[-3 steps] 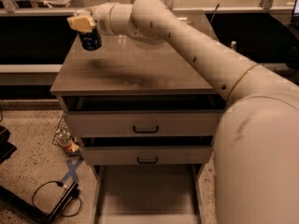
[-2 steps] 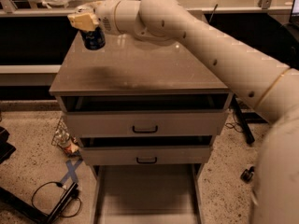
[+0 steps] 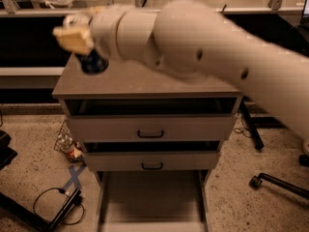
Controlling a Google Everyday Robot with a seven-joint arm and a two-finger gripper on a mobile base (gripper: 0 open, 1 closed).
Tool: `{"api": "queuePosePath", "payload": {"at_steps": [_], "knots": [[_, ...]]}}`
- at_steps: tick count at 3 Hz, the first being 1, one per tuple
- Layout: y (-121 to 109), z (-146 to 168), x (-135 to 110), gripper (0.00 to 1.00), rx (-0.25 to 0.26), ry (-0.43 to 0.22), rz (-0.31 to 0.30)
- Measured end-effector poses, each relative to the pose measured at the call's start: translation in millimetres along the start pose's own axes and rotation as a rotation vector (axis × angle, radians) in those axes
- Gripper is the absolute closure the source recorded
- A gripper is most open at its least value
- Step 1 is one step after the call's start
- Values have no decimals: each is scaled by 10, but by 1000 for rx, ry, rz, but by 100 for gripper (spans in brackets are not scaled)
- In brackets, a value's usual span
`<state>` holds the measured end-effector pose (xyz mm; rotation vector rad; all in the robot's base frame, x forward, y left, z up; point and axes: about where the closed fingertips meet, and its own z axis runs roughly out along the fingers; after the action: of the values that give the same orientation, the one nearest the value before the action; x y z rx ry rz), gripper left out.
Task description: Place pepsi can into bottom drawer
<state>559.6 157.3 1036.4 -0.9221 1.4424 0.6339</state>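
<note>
My gripper (image 3: 79, 45) is at the upper left, above the left part of the cabinet top (image 3: 145, 83). It is shut on the pepsi can (image 3: 93, 63), a dark blue can that hangs under the tan fingers (image 3: 72, 38), lifted off the top. The big white arm (image 3: 203, 47) crosses the view from the right. The bottom drawer (image 3: 150, 197) is pulled out at the foot of the cabinet, its flat floor bare, well below and to the right of the can.
Two upper grey drawers with black handles (image 3: 150, 134) (image 3: 152, 166) are slightly ajar. A crumpled wrapper (image 3: 67, 146) and cables (image 3: 58, 207) lie on the floor at left. A chair base with a caster (image 3: 270, 180) stands at right. A dark shelf runs behind.
The arm has swung toward the camera and now fills more of the view. The gripper with the can has come forward and higher, toward the cabinet's front left.
</note>
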Motion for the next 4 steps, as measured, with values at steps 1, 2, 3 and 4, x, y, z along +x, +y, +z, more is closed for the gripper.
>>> {"api": "queuePosePath", "payload": {"at_steps": [1, 2, 3, 4], "knots": [[560, -158, 658, 100, -33, 68, 45], [998, -373, 1592, 100, -93, 127, 104], [774, -907, 2370, 100, -28, 146, 177], [583, -1122, 2554, 100, 23, 150, 208]]}}
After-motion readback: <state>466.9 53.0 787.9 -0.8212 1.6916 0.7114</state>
